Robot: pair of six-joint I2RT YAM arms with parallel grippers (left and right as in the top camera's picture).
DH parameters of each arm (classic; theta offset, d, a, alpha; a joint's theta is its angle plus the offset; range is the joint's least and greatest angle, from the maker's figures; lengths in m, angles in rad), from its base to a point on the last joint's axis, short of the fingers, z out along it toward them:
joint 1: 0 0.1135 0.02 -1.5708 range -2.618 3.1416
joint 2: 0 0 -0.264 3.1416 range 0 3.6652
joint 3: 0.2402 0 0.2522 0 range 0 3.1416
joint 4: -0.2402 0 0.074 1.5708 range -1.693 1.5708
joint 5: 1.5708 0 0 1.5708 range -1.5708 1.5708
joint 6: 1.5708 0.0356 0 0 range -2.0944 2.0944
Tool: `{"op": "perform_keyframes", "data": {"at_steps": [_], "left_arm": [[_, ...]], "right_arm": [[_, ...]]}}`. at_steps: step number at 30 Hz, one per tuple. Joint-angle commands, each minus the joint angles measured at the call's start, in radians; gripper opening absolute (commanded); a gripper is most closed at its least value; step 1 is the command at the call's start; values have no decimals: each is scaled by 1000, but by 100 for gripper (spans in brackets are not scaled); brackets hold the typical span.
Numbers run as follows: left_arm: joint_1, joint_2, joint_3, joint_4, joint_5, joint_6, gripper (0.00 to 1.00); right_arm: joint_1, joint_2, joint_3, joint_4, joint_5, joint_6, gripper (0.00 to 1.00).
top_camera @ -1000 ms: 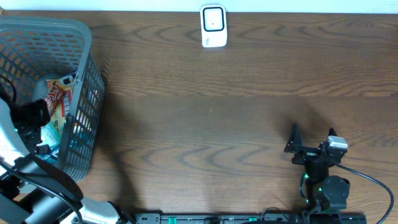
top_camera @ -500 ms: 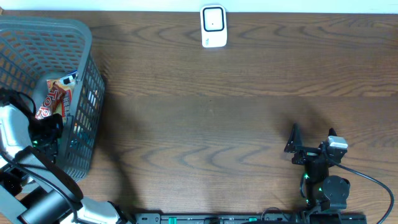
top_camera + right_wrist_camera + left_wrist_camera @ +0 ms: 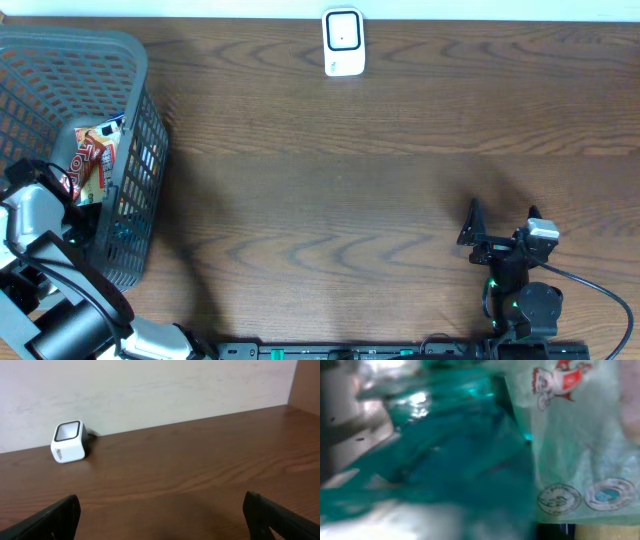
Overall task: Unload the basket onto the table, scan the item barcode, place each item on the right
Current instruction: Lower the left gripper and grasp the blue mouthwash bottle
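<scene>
Overhead: left tool [image 3: 85,213] inside the grey basket [image 3: 75,40], grip state unclear; right tool [image 3: 470,228] released.

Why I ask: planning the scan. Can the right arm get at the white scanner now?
Probably yes: only bare table lies between the open right gripper and the scanner; its reach is unproven.

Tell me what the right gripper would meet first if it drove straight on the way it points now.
Nothing close: ahead of the right gripper, jaws open, lies bare table up to the pale wall. The white scanner sits left of that line, though depth is hard to judge.
</scene>
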Motion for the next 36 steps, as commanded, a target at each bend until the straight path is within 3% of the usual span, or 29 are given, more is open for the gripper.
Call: {"op": "perform_keyframes", "data": {"at_steps": [1, 6, 8, 11, 36], "left_arm": [[2, -6, -5, 11, -50, 10, 41], [2, -6, -5, 16, -50, 10, 40], [2, -6, -5, 23, -49, 10, 31], [2, -6, -5, 30, -49, 10, 27], [-16, -59, 25, 67, 30, 81, 27]], "right_arm": [[5, 0, -2, -2, 16, -14, 99], [5, 0, -2, -2, 16, -14, 99], [5, 0, -2, -2, 16, -14, 99], [5, 0, -2, -2, 16, -14, 99], [5, 0, -2, -2, 16, -14, 99]]}}
